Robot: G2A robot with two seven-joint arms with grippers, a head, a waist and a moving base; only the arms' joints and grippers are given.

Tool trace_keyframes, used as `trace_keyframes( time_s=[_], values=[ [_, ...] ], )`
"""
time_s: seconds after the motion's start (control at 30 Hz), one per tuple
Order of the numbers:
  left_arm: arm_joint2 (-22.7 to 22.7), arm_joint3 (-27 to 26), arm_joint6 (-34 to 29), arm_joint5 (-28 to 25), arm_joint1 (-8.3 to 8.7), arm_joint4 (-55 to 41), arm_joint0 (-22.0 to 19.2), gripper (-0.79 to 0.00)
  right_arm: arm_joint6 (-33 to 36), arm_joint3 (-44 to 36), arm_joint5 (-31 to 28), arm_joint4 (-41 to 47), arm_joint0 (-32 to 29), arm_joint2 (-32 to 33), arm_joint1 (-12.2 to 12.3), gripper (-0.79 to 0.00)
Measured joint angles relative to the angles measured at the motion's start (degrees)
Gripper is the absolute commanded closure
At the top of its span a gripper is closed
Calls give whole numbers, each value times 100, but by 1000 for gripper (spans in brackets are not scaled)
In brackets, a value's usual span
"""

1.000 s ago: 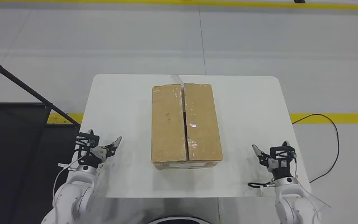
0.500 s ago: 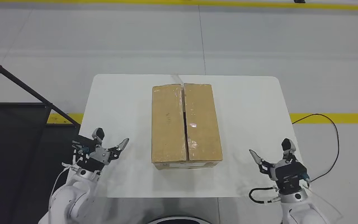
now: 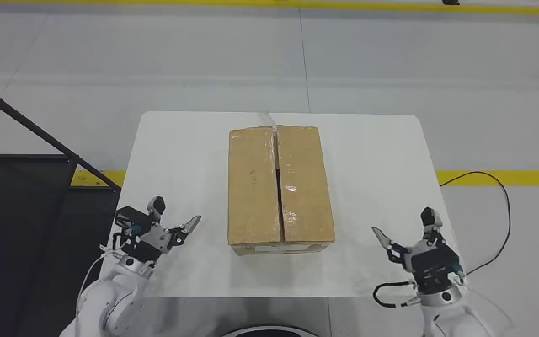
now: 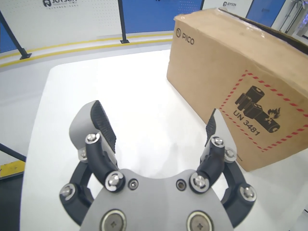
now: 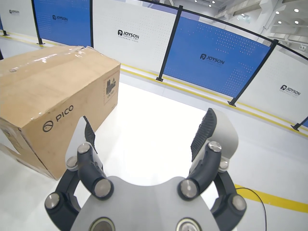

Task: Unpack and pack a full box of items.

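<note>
A closed brown cardboard box (image 3: 280, 186) stands in the middle of the white table (image 3: 185, 152), its two top flaps meeting along a taped centre seam. Its side with a red-bordered hazard label faces the left wrist view (image 4: 231, 78); the right wrist view shows its other long side (image 5: 48, 92). My left gripper (image 3: 174, 214) is open and empty near the table's front left edge, a short way from the box (image 4: 155, 114). My right gripper (image 3: 404, 224) is open and empty near the front right edge, also clear of the box (image 5: 149, 126).
Bare table surface lies on both sides of the box and behind it. A black panel (image 3: 34, 219) stands off the table's left side. A black cable (image 3: 497, 211) runs on the floor at the right. Blue and white fence panels (image 5: 211, 56) ring the area.
Both grippers have swung to face more toward the box. The left one moved slightly right along the front edge; the right one settled slightly toward the table's front. The box has not moved.
</note>
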Motion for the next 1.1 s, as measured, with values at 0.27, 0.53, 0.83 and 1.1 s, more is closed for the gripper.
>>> trace_keyframes(
  time_s=[0.27, 0.53, 0.83, 1.1],
  values=[
    [434, 94, -22, -375, -12, 269, -216, -785, -519, -49, -210, -807, -119, 3, 32, -785],
    [545, 191, 145, -750, 17, 647, -274, -785, -675, 18, -255, -969, -183, 66, 40, -785],
    [706, 262, 512, -764, 48, 1463, -320, -785, -699, 121, -366, -1050, -101, 78, 48, -785],
    [955, 262, 564, -687, 29, 1524, -435, -785, -755, 157, -478, -1205, -61, 102, 63, -785]
  ],
)
